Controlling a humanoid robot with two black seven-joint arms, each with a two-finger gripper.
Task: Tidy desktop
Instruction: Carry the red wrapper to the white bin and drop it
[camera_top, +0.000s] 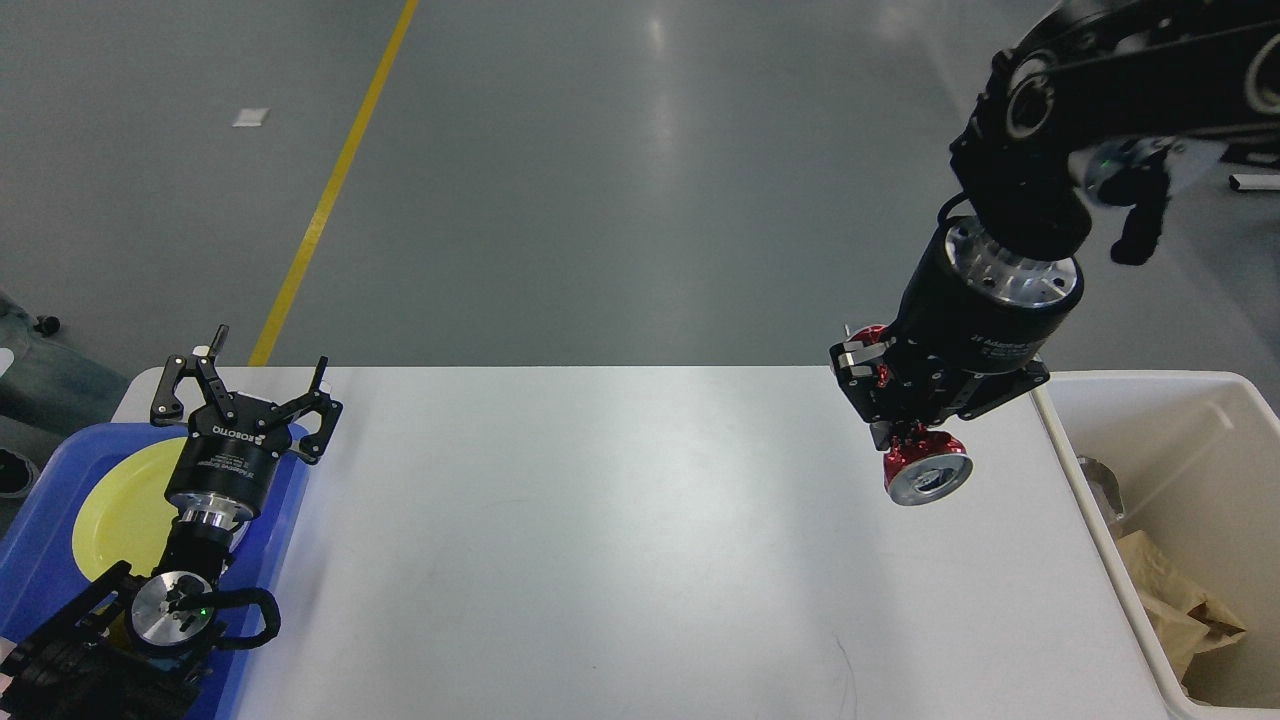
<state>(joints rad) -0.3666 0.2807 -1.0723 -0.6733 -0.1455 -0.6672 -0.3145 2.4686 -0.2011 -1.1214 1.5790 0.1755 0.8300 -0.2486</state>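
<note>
Paper, brown and crumpled (1180, 600), lies at the bottom of the cream plastic bin (1110, 395) at about four o'clock in the head view, hard against the right edge of the white matte rectangular desktop (600, 520), which shows no loose item on its visible surface. Toward eight o'clock, the left gripper (250, 380) rests with its two black fingers spread wide and holding nothing, above the blue plastic tray (40, 560) that carries a round yellow plate (125, 500). Farther out, at about two o'clock, the right gripper (915, 435) hangs above the desktop's far right corner with its fingers clamped on a crushed red metal drink can (925, 470). The can points down and toward the viewer, its silver end showing, its long axis roughly across the gripper's own. The relation that matters for the coming move is this: the can sits just to the nine o'clock side of the bin's near wall, not yet over the opening, so the bin lies toward three o'clock from the fingers. My judgement is that the right arm, far nearer than the left, needs only a short carry that way before letting go.
</note>
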